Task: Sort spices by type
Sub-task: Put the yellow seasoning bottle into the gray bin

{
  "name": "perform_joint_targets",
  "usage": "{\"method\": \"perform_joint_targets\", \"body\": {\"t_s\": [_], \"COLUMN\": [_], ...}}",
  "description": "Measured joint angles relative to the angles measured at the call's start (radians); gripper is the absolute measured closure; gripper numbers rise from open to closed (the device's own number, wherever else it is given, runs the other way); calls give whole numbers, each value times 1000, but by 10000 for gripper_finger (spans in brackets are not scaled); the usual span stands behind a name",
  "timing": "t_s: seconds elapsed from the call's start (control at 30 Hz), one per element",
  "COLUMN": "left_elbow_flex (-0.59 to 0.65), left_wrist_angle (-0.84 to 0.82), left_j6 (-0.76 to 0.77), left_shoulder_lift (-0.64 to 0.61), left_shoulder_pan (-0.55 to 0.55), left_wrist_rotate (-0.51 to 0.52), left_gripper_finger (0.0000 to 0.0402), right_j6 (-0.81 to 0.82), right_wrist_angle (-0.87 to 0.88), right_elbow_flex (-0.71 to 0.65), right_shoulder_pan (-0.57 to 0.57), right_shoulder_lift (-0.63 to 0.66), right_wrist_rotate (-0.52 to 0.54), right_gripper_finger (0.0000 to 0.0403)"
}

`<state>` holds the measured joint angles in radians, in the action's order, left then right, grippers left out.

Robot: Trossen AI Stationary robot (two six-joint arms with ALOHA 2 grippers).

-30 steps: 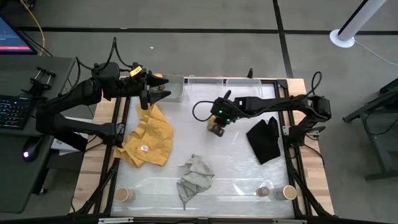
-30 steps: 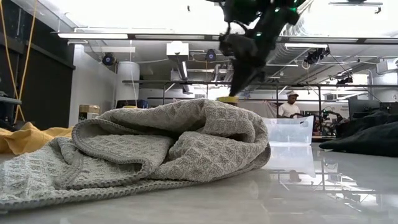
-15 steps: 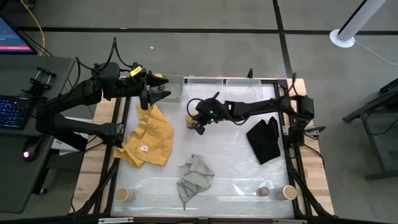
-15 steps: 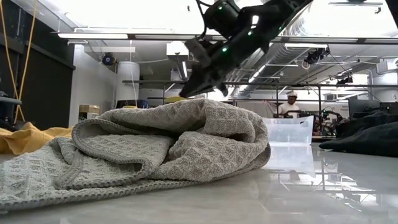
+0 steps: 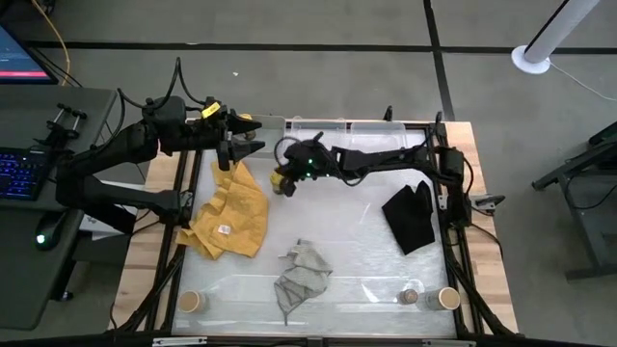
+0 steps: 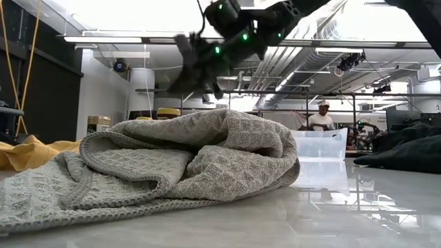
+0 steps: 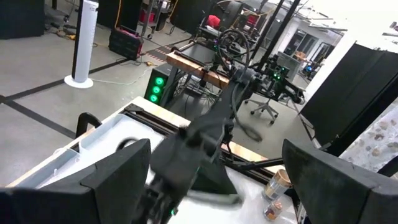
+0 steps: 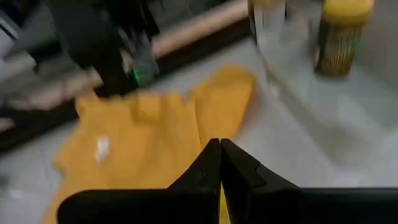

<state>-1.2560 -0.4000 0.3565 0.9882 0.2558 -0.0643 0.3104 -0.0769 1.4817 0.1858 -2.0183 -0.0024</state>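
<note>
The right gripper [image 5: 281,183], pinching a yellow-topped jar [image 5: 279,185], hangs beside the yellow cloth [image 5: 231,210]; the left gripper [image 5: 243,141] waits spread near the table's far edge.

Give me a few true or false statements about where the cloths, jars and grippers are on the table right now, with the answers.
1. The yellow cloth lies on the left arm's side of the table. True.
2. The right gripper is open wide. False: its fingers are shut.
3. The black cloth lies under the left gripper. False: it lies on the right arm's side.
4. The grey cloth lies crumpled near the front edge. True.
5. The left gripper is open. True.
</note>
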Motion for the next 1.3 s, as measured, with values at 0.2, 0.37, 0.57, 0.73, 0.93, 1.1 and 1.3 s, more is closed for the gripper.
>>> {"method": "perform_joint_targets", "body": {"t_s": [0.2,0.37,0.57,0.73,0.93,1.1,1.3], "left_elbow_flex": [0,-2,-2,1,0,0,0], "left_wrist_angle": [-45,-276,-460,-510,-434,-443,-453], "left_j6": [0,-113,-424,-644,-761,-788,-788], "left_shoulder_lift": [2,94,271,425,554,625,684], "left_shoulder_pan": [0,0,-15,-25,18,59,87], "left_wrist_rotate": [-8,-16,57,164,118,98,95], "left_gripper_finger": [51,51,51,51,51,51,51], "right_j6": [-81,-203,-261,-115,45,105,139], "right_wrist_angle": [177,521,858,1019,1116,1199,1253], "right_elbow_flex": [39,41,41,41,41,41,41], "right_shoulder_pan": [51,97,135,140,89,21,-47], "right_shoulder_lift": [78,218,425,593,714,750,748], "right_wrist_rotate": [-57,-23,101,153,260,356,411], "right_gripper_finger": [403,403,403,403,403,403,403]}}
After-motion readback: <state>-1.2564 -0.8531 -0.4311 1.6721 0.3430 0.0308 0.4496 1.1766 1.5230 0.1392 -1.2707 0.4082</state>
